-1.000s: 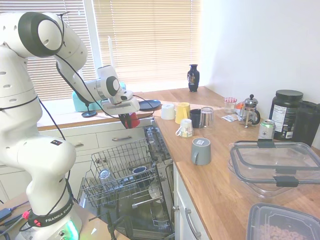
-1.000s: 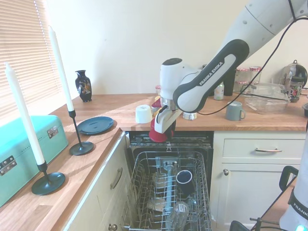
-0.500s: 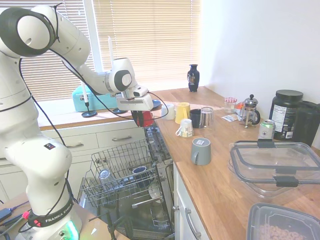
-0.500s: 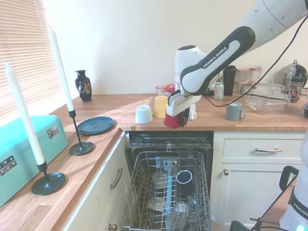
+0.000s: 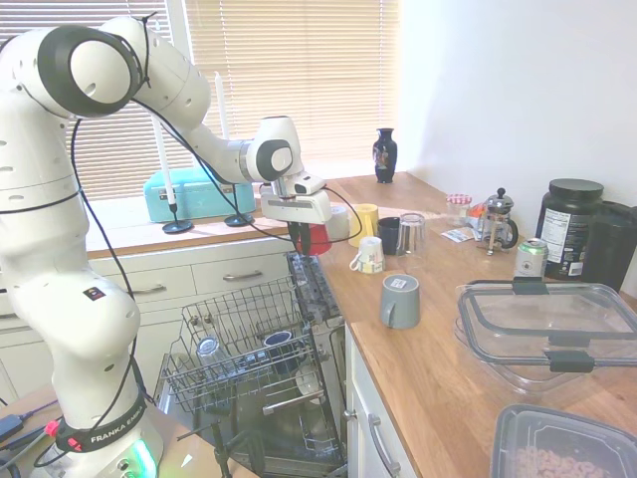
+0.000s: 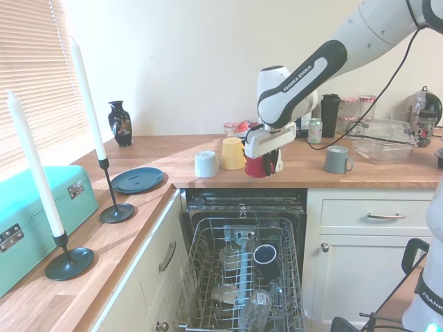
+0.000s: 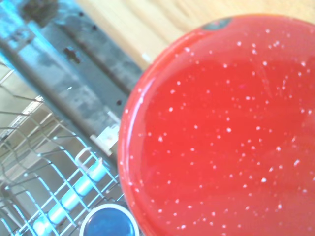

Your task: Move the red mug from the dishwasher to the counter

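Already the red mug [image 5: 315, 239] was held in the gripper [image 5: 311, 231], whose fingers were closed on its handle, and it hung in the air at the front edge of the counter [image 5: 438, 349], just above the gap where the dishwasher [image 5: 261, 370] stood open. In the second exterior view the mug [image 6: 257, 166] was seen clear of the worktop, near the yellow mug [image 6: 232, 153] and a white cup [image 6: 205, 163]. In the wrist view a glossy, speckled red surface [image 7: 221, 132] filled most of the picture, with the wire rack [image 7: 44, 187] below it.

The mug was judged rigid, fairly light, and breakable; its glaze was thought to be slippery, so a firm pinch on the handle seemed the sensible hold. A gentle, level set-down was considered advisable, on bare wood well apart from the grey-blue mug [image 5: 400, 301] and the other cups, since a knock against ceramic or a drop into the rack could chip it.
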Robot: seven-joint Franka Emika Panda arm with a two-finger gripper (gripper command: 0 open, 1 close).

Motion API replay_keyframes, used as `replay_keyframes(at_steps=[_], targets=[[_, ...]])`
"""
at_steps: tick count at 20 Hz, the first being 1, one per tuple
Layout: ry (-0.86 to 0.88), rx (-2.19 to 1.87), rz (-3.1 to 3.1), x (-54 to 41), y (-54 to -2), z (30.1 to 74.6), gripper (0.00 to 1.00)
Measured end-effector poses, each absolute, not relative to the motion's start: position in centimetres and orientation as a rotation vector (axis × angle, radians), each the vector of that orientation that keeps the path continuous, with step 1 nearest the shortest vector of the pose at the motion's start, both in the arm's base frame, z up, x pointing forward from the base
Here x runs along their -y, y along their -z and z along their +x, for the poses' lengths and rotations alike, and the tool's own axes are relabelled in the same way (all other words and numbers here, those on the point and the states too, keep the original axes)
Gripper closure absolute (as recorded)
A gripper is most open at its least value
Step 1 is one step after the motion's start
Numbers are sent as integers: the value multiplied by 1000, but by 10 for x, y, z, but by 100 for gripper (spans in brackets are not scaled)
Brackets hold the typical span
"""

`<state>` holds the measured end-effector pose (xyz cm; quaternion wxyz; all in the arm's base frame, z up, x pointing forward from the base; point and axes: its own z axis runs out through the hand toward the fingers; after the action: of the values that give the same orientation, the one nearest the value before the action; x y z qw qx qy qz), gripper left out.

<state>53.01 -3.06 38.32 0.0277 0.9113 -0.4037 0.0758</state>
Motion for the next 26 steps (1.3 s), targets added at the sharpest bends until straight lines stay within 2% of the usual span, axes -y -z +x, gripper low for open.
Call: replay_keyframes(at_steps=[10,23,24,26], targets=[[-158,1311,2761,59,-355,579,100],[-117,1358,2754,62,-357,597,100],[-113,1360,2753,63,-357,599,0],[-108,1368,2749,65,-357,602,0]])
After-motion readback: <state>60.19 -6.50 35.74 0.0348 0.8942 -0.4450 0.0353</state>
